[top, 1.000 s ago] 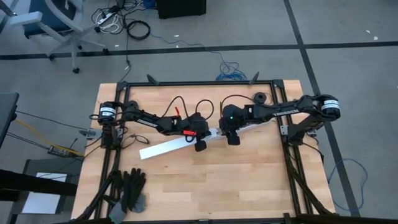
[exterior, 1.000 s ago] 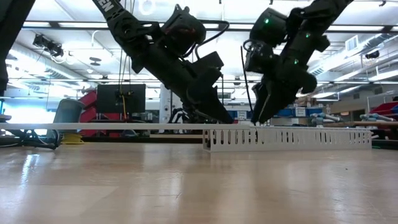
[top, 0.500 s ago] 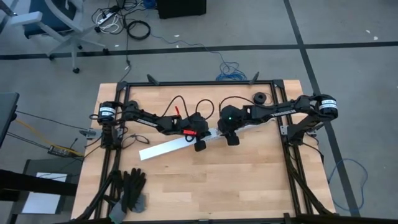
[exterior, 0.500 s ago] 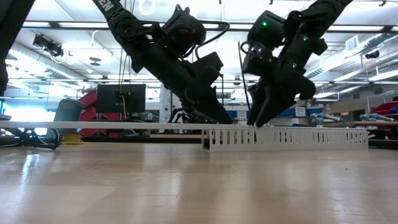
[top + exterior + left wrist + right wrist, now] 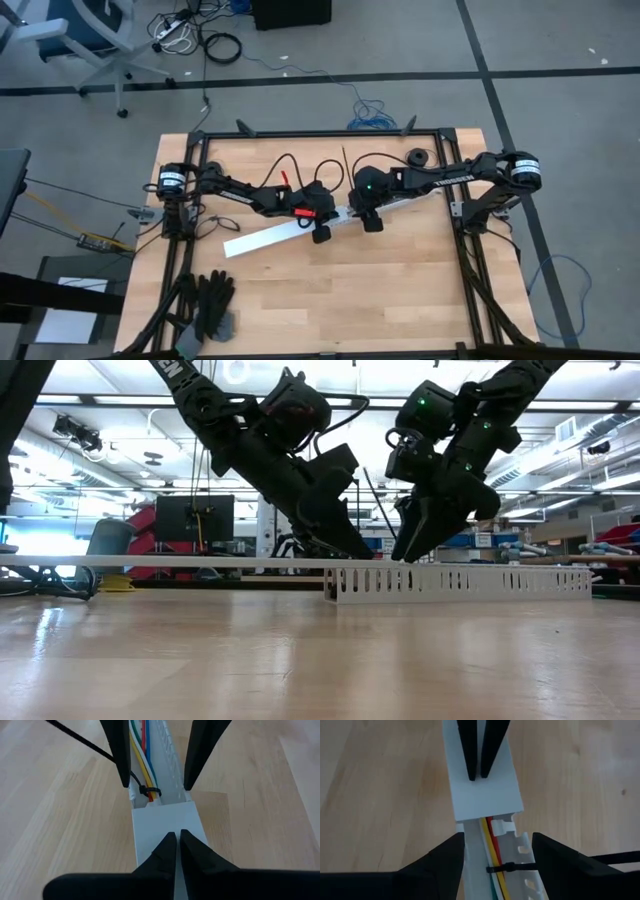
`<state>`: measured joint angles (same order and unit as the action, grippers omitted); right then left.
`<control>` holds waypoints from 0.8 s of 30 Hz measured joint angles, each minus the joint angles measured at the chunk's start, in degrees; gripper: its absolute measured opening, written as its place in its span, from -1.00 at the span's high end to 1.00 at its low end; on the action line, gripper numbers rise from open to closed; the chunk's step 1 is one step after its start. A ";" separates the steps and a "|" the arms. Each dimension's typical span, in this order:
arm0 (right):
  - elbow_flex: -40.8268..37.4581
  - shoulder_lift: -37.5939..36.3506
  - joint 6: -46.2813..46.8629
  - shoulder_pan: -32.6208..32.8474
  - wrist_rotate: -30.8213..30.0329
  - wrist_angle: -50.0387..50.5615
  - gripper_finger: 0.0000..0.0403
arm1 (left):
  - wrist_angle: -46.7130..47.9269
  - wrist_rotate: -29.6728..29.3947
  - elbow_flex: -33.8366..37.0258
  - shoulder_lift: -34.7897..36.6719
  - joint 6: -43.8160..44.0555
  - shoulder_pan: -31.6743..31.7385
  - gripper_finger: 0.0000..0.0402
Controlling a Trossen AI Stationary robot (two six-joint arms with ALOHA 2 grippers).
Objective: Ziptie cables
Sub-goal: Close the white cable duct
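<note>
— While the wooden counter (image 5: 400, 280) carries everything, what lies across its middle?

— A long white slotted channel (image 5: 395, 203), running slantwise from near the left edge up toward the right edge. A flat white cover (image 5: 262, 239) sits on its left stretch, and the open slotted part shows to the right of it.

— Where are the two arms?

— Both reach in over the channel near the counter's middle. The left gripper (image 5: 174, 838) is down on the white cover, its jaws closed tip to tip with nothing between them. The right gripper (image 5: 497, 851) straddles the open end of the channel just past the cover's edge, its jaws open, one finger on each side of the slotted walls.

— And the cables (image 5: 141, 757)?

— They lie inside the open channel, running lengthwise: yellow, white, red and green strands side by side, going under the cover's edge. In the right wrist view the same bundle (image 5: 496, 855) shows between the right fingers.

— Anything around them?

— A thin black zip tie (image 5: 149, 790) is looped about the bundle close to the cover's edge, its long tail sticking out sideways over one channel wall.

— Anything else on the counter?

— A pair of dark gloves (image 5: 213, 300) near the front left corner.
</note>
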<state>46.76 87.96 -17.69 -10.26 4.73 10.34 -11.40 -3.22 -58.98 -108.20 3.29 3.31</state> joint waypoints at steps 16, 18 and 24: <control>0.09 2.88 0.27 -0.11 0.63 0.11 -0.06 | -0.66 0.08 0.09 -0.11 -0.02 0.02 1.00; 0.09 2.93 0.50 -0.13 0.66 -0.20 -0.04 | -0.64 0.07 0.09 -0.11 -0.02 0.02 1.00; 0.07 2.75 0.47 -0.13 1.09 -1.50 0.08 | -1.13 0.34 0.09 -0.17 -0.09 0.06 1.00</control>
<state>46.83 90.72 -17.21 -10.39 5.82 8.84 -12.53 -2.88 -58.89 -108.38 3.20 3.37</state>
